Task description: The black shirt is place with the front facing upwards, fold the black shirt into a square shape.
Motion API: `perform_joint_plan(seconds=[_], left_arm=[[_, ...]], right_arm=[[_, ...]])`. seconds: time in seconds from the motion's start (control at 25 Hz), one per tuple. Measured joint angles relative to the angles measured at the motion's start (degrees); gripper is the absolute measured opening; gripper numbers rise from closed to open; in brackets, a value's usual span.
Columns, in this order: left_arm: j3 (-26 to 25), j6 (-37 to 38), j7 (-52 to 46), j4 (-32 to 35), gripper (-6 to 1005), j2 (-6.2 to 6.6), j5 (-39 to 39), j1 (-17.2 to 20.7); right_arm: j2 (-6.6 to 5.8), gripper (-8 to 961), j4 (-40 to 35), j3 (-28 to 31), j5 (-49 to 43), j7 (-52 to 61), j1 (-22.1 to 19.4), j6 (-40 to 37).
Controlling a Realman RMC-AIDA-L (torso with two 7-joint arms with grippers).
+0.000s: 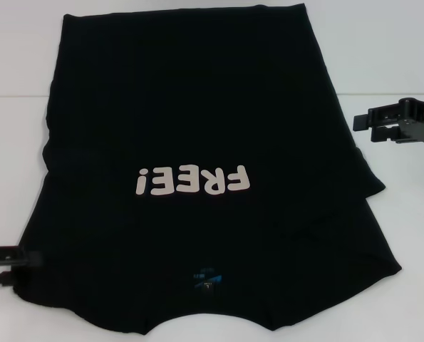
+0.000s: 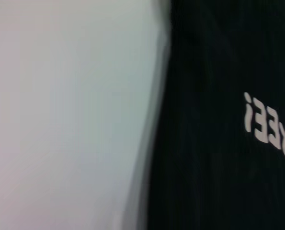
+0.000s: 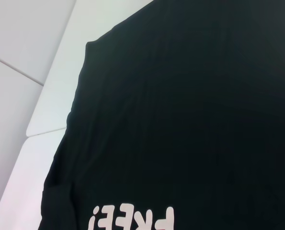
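The black shirt [image 1: 197,107] lies flat on the white table [image 1: 404,43], front up, its collar toward me. Its pale "FREE!" letters [image 1: 192,181] read upside down, and a small blue neck label [image 1: 206,280] shows near the collar. Both sleeves look folded inward, leaving a diagonal fold along the right side. My left gripper [image 1: 24,268] sits low at the shirt's near left edge, open and holding nothing. My right gripper [image 1: 365,128] hovers open just off the shirt's right edge. The left wrist view shows the shirt [image 2: 219,167] with its letters [image 2: 271,127]. The right wrist view shows the shirt [image 3: 190,120] from above.
Bare white table [image 2: 61,120] stretches left of the shirt and also to its right and far side. A seam line [image 1: 390,95] crosses the table on the right. The right wrist view shows table panels [image 3: 37,48] beyond the shirt's far corner.
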Motion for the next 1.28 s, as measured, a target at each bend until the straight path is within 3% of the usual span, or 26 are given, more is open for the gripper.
perform_joint_plan(seconds=[0.16,0.56,0.92,1.28], left_arm=[[0.2,0.1,0.3,-0.3,733,-0.60,0.0,-1.2],[0.3,-1.4,-0.8,-1.0,731,-0.44,0.0,-2.9],[0.1,-1.1,-2.0,0.2,730,0.24,0.0,-2.1],[-0.8,3.6,-2.1,2.5,728,0.73,-0.3,1.0]], right_arm=[[0.00,584,0.0,0.0,0.0,-0.1,0.0,0.0],[0.02,583,0.0,0.0,0.0,-0.1,-0.4,-0.1],[-0.08,584,0.0,0.8,0.0,-0.2,-0.7,-0.4],[-0.09,583,0.0,0.9,0.0,-0.2,-0.7,-0.3]])
